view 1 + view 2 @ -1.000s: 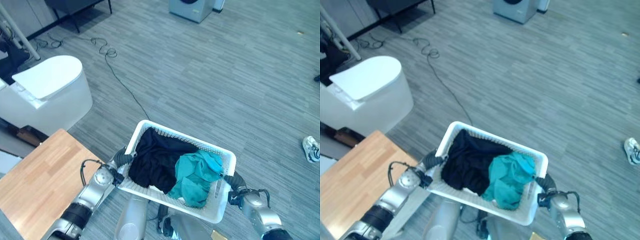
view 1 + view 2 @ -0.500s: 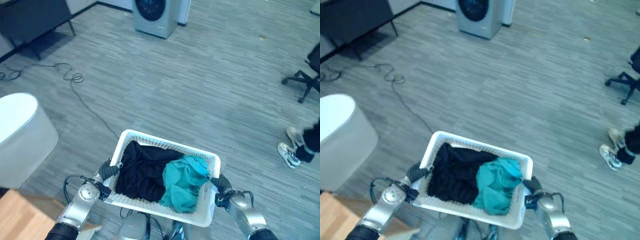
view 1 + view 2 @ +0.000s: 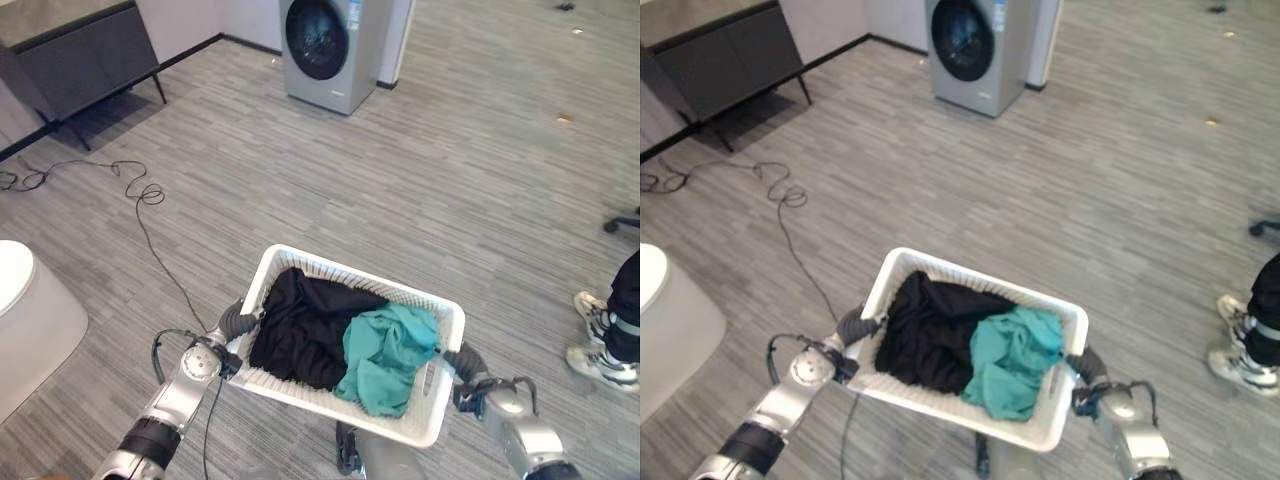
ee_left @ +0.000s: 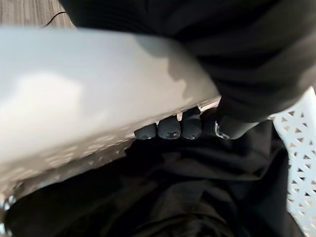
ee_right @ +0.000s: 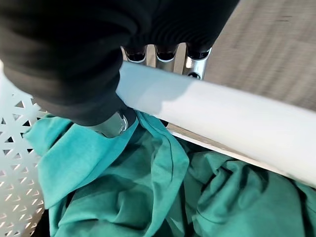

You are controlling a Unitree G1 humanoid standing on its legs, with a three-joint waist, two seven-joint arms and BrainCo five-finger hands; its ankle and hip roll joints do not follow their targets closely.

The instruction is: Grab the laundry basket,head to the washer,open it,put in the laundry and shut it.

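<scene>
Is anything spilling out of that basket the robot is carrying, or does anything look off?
Nothing stands out. The white laundry basket is gripped at either end by the left hand and right hand. The black garment and teal garment lie inside it. The washer ahead has its door closed.

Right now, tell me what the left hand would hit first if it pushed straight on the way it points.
Probably the black garment: the left hand grips the laundry basket rim, fingertips curled inside, right beside the cloth. Depth is unclear.

Washer (image 3: pixel 332 50) nearer ahead, white tub (image 3: pixel 35 320) and wooden table slipped leftward
</scene>
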